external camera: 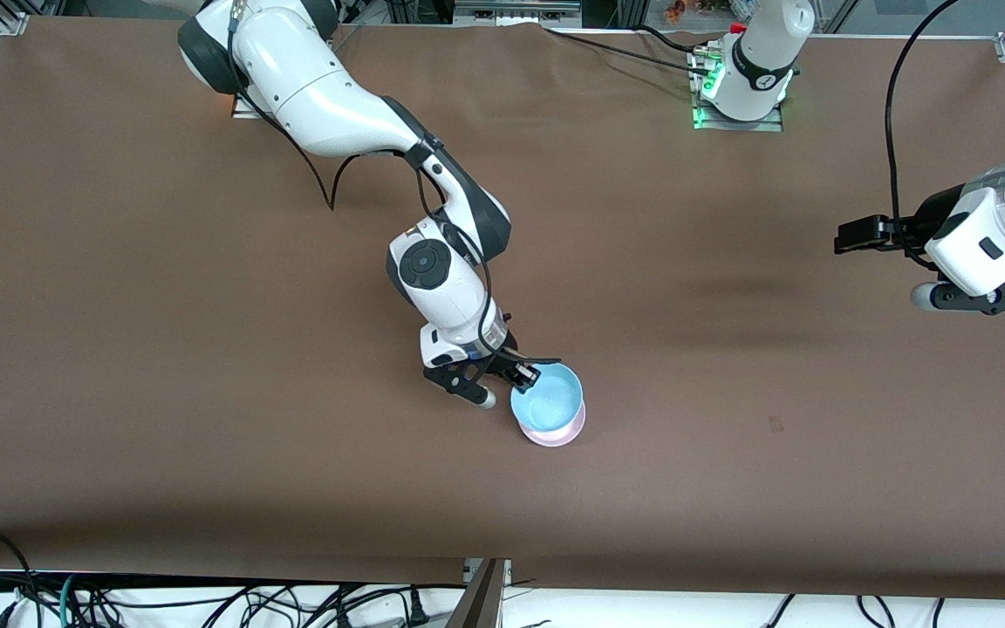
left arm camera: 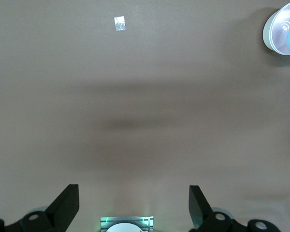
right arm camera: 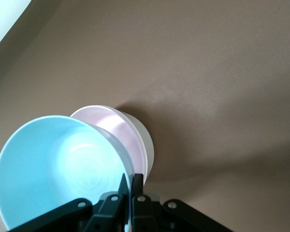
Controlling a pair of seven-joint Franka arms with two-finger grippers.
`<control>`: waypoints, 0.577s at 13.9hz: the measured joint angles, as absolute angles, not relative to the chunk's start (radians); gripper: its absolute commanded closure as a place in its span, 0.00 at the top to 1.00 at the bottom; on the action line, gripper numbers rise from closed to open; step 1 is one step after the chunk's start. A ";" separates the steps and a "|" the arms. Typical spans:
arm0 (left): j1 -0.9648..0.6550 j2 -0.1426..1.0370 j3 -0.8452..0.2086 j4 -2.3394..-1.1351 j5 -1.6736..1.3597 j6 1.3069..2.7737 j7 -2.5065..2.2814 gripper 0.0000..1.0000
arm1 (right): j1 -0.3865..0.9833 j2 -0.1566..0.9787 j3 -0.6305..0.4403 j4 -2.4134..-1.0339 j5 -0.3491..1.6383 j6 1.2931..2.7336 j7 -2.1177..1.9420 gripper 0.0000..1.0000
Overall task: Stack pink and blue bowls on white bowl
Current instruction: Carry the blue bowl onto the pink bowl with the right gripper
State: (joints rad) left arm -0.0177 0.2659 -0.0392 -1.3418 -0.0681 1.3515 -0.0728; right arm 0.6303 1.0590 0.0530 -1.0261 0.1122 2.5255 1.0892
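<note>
Bowl stack point(external camera: 548, 410) sole obstacle; rest open.

Light blue bowl point(external camera: 546, 397) tilts above the pink bowl point(external camera: 555, 433), which is nested in the white bowl point(right arm camera: 146, 145).

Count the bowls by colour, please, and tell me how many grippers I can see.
Blue bowl: 1, held by the rim in the right gripper, over the pink one.
Pink bowl: 1, nested in the white one.
White bowl: 1, at the bottom, on the table.
Grippers: 2; the left gripper waits open over bare table.
Total: 3 bowls, 2 grippers.
</note>
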 measured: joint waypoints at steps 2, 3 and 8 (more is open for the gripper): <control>-0.018 0.266 -0.039 -1.342 -0.068 1.352 -0.073 1.00 | 0.630 1.061 0.050 -1.026 0.112 2.544 1.081 0.00; -0.018 0.266 -0.039 -1.342 -0.068 1.352 -0.073 1.00 | 0.629 1.062 0.048 -1.025 0.112 2.560 1.078 0.00; -0.018 0.266 -0.039 -1.342 -0.068 1.352 -0.073 1.00 | 0.631 1.078 0.048 -1.025 0.112 2.585 1.064 0.00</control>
State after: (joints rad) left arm -0.0177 0.2659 -0.0392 -1.3418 -0.0681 1.3515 -0.0733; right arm 0.6312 1.0785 0.0476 -1.0254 0.1118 2.5855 1.0642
